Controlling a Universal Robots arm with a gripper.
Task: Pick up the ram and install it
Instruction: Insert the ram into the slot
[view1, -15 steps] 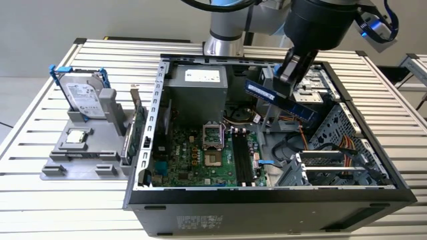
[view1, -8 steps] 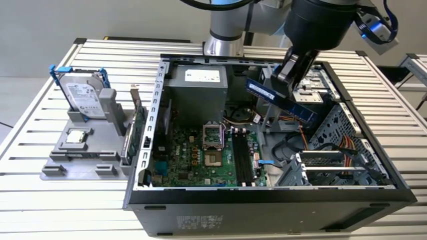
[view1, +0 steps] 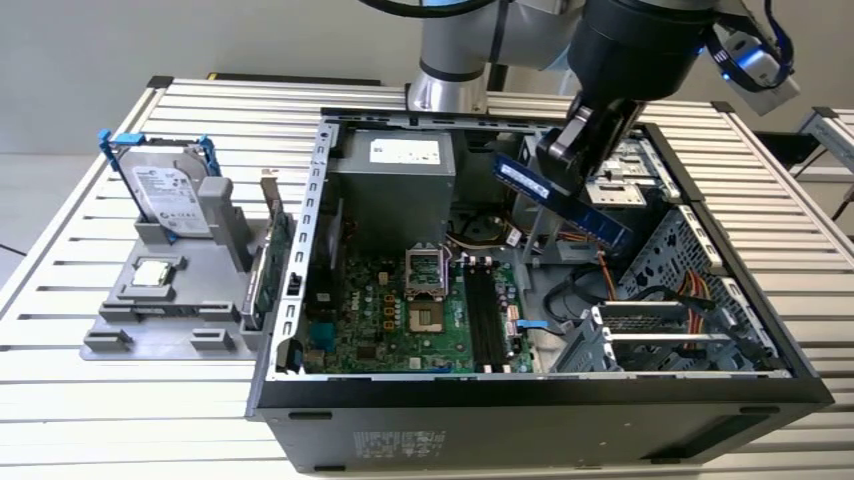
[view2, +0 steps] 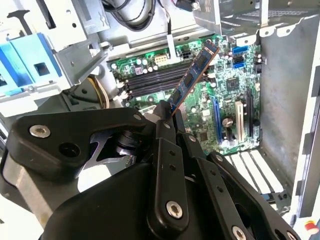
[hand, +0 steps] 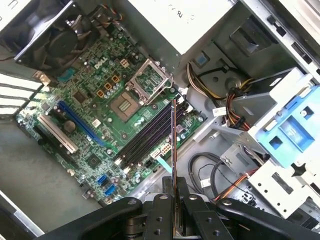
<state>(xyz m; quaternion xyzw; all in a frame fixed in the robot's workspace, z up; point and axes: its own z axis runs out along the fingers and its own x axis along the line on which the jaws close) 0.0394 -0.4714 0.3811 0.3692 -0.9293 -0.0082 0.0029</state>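
**Ram held in the air over the open computer case**

The ram (view1: 601, 222) was a slim, long, narrow stick, blue with a row of dark chips along its face. It did not rest on anything. It was clamped near its middle between the fingers of the gripper (view1: 567, 170), and both ends stuck out, free. In the exterior view it hung tilted, sloping down toward that view's right, above the inside of the case (view1: 534, 395). In the first wrist view it appeared edge-on as a thin line (hand: 173, 145), over the dark memory slots (hand: 145, 135) of the motherboard (hand: 90, 100) and apart from them.
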